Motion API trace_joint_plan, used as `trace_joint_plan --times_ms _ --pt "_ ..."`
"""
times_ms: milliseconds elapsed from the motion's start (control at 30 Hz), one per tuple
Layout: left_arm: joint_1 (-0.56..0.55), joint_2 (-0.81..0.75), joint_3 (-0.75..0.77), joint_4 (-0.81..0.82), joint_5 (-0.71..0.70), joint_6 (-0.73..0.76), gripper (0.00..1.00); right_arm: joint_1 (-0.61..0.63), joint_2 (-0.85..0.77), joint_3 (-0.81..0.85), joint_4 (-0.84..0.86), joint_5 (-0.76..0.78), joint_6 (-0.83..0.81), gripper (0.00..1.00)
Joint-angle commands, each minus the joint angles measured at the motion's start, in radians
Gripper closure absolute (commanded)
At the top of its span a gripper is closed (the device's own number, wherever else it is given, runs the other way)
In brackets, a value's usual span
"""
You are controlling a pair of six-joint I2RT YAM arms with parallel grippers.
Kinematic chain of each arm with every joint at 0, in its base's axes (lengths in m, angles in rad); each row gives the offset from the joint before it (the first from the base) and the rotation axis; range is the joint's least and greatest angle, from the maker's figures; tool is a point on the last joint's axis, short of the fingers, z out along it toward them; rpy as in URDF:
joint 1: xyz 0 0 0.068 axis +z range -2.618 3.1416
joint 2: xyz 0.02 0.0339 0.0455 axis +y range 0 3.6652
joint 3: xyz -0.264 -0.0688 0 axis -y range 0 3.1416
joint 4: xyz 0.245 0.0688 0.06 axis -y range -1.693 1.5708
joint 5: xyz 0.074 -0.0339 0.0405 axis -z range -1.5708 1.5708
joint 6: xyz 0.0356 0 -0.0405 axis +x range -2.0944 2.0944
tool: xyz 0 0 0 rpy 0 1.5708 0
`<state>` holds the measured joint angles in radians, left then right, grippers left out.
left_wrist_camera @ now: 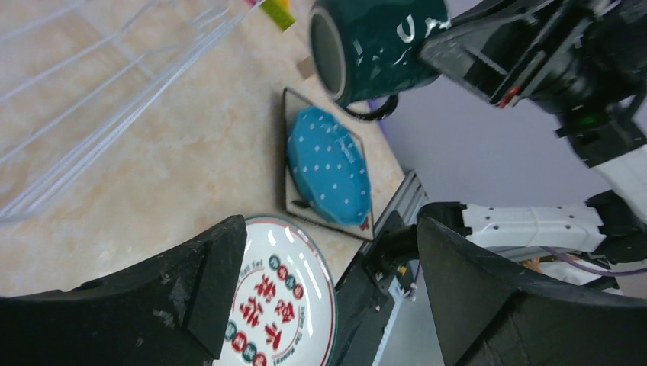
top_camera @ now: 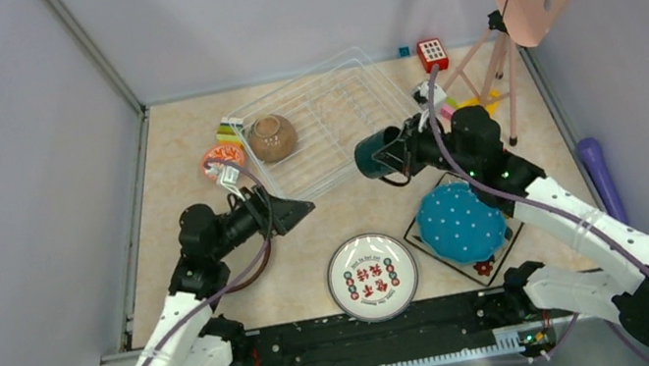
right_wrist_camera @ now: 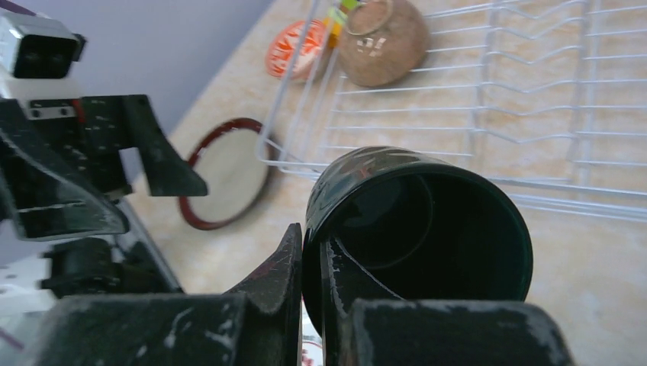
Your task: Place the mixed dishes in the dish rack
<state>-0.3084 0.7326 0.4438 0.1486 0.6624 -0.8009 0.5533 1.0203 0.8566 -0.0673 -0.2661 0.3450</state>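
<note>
Only a bowl [top_camera: 272,138] fills the rack [top_camera: 355,88] ahead of the right claw [right_wrist_camera: 311,244] pinching the mug [right_wrist_camera: 416,229]; left claw [left_wrist_camera: 329,229] gapes, plates [top_camera: 372,277] wait.

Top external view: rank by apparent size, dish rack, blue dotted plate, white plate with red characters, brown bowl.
1. dish rack
2. blue dotted plate and white plate with red characters: they look about alike, so not ranked against each other
3. brown bowl
</note>
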Motion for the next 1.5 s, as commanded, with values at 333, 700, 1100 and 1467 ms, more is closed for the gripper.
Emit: trace_joint_plan --times_ms 333,700,1100,1467 --pt "-0.006 0.075 0.137 0.216 0.058 -0.017 0.13 -0.007 0.064 -0.003 0.583 -0.318 0.587 1.00" --pt "-0.005 0.049 0.253 -0.082 -0.027 0.063 0.11 -0.008 0.034 -0.011 0.427 -0.350 0.268 1.00" --pt "-0.006 0.085 0.243 -0.330 -0.101 0.098 0.13 0.148 0.193 0.151 -0.193 0.038 -0.158 1.00" --pt "-0.009 0.039 0.174 -0.417 -0.188 0.097 0.14 0.367 0.515 0.264 -0.243 0.420 -0.194 1.00"
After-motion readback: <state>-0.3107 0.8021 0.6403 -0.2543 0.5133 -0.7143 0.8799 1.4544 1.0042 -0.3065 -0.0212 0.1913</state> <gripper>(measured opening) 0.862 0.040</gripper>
